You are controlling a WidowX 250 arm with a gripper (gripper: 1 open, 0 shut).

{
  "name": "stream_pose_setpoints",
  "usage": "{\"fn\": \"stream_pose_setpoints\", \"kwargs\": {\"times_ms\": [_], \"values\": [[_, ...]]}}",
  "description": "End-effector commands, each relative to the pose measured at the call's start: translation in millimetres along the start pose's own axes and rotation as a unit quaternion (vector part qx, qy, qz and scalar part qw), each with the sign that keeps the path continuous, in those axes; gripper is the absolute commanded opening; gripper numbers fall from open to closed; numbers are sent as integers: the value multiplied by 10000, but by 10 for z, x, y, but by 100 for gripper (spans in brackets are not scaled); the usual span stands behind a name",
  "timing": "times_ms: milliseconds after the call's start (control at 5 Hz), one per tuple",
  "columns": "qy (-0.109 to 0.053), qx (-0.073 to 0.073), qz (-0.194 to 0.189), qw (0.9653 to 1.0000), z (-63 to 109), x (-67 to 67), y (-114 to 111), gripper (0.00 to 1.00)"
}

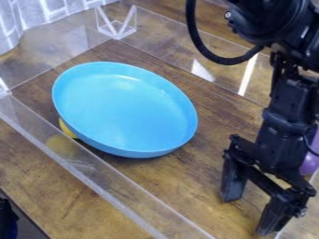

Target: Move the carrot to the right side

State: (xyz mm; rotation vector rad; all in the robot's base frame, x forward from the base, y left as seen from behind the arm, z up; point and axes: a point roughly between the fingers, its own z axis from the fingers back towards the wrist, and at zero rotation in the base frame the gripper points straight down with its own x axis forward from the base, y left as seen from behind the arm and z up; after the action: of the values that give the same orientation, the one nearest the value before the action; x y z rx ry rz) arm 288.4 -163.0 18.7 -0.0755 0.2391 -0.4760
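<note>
The carrot is out of view; nothing orange shows in the camera view. My gripper [256, 198] hangs at the lower right, pointing down at the wooden table [212, 75]. Its two black fingers [232, 183] stand apart with only the wood showing between them, so it is open and empty. The black arm rises from it to the top right corner.
A large blue plate [125, 107] lies in the middle left of the table. A bit of a yellow thing [62, 128] peeks out under its left rim. A purple thing [311, 159] shows at the right edge behind the arm. Clear plastic walls [75, 159] border the table.
</note>
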Motion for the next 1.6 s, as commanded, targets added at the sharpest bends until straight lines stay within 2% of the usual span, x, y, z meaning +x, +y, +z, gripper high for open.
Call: {"fn": "stream_pose_setpoints", "kwargs": {"times_ms": [0, 800, 1400], "values": [[20, 59, 182, 9998, 36, 6, 165, 100], [363, 180, 309, 9987, 47, -17, 231, 100], [570, 288, 368, 9973, 61, -90, 249, 100]]}}
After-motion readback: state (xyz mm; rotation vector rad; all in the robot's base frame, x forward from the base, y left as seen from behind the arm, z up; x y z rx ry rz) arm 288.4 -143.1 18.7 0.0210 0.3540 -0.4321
